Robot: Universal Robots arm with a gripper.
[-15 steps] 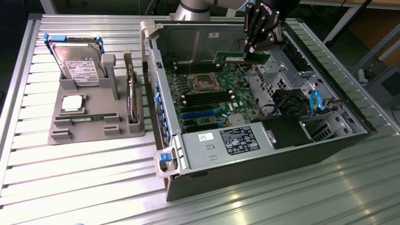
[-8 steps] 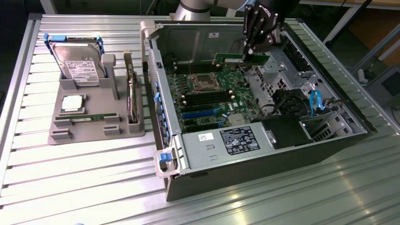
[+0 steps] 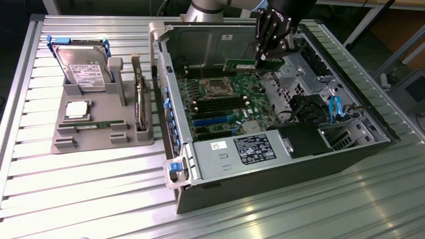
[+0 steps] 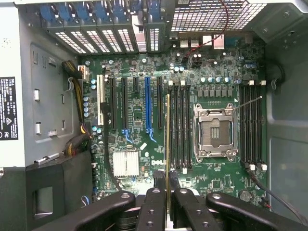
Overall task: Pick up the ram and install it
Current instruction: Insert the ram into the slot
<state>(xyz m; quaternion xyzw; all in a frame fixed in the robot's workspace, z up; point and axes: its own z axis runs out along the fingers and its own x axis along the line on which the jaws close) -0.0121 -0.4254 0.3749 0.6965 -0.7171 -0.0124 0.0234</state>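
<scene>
Between the jaws, clamped edge-on, you see the ram [image 4: 167, 139]. The jaws are closed on one long edge of this green stick, and it hangs above the motherboard [image 4: 134, 120] inside the open computer case [image 3: 206, 40]. In the wrist view its thin edge runs parallel to the black memory slots [image 4: 180, 125], next to the processor socket [image 4: 215, 132]. Outward, at the exterior view's left of the case, a gray holder [image 3: 99, 142] rests on the desk [image 3: 79, 199]. It carries a hard drive [image 3: 83, 67], a square silver processor chip [image 3: 77, 109] and a tall card standing on edge [image 3: 139, 99].
</scene>
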